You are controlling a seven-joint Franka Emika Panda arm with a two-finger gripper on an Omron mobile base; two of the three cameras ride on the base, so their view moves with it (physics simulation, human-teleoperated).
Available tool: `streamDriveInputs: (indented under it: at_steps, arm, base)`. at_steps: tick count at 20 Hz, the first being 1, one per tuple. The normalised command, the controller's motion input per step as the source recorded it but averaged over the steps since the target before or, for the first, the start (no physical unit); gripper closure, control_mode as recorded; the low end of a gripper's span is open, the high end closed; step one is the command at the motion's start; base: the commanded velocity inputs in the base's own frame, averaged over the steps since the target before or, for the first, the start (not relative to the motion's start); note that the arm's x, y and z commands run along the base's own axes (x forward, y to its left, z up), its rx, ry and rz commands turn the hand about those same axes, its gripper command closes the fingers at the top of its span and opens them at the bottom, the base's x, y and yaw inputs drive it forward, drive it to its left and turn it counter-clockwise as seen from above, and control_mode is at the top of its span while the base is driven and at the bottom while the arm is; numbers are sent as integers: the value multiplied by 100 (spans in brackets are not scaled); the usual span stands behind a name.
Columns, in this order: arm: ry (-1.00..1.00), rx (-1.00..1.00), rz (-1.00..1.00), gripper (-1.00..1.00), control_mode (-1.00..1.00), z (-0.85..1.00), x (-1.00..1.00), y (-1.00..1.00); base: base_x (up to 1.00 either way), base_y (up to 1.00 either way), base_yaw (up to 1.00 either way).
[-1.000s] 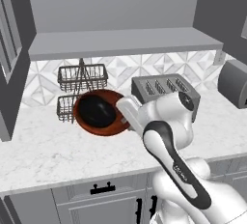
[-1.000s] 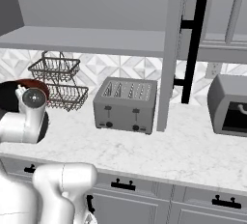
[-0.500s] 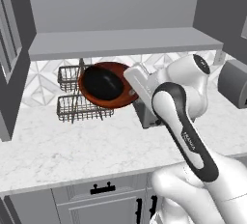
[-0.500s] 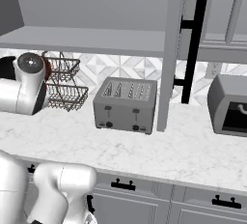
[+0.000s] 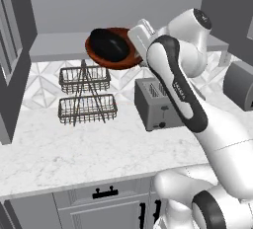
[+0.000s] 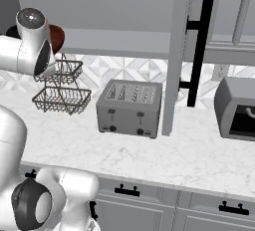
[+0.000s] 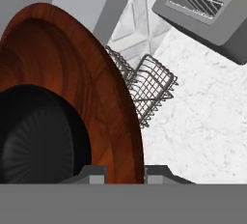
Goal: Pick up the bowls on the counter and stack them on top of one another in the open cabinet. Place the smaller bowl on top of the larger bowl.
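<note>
Lifted higher within the last second: larger bowl (image 5: 123,61) with smaller bowl (image 5: 108,44) nested inside, now tilted at the open cabinet (image 5: 59,45) shelf's front edge. Pincer (image 7: 125,174) clenched on the wooden rim. Only setting down seemingly left.

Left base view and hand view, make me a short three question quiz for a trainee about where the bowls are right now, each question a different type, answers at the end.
1. True or false: the black bowl sits inside the wooden bowl.
2. Multiple choice: the wooden bowl is A) flat on the counter, B) held up in the air and tilted at the height of the cabinet shelf, C) inside a wire basket.
3. Fill in: in the hand view, the gripper fingers stand on either side of the wooden bowl's ____.

Key
1. True.
2. B; it hangs above the baskets, in front of the shelf edge.
3. Rim, with one finger inside the bowl and the other outside.
</note>
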Motion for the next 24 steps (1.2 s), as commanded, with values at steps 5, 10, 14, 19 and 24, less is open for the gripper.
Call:
streamDriveInputs:
  at_steps: [5,10,14,19,24]
  arm:
    - [1,0,-19,100,-100,30,100,0]
    - [6,0,-10,100,-100,-4,100,-4]
    - [0,0,-5,100,-100,-13,93,-12]
    - [0,0,-2,100,-100,-41,80,-2]
    - [-4,0,-4,-100,-100,-23,58,0]
  base:
    - [0,0,0]
    - [0,0,0]
    - [0,0,0]
    - [0,0,0]
    - [0,0,0]
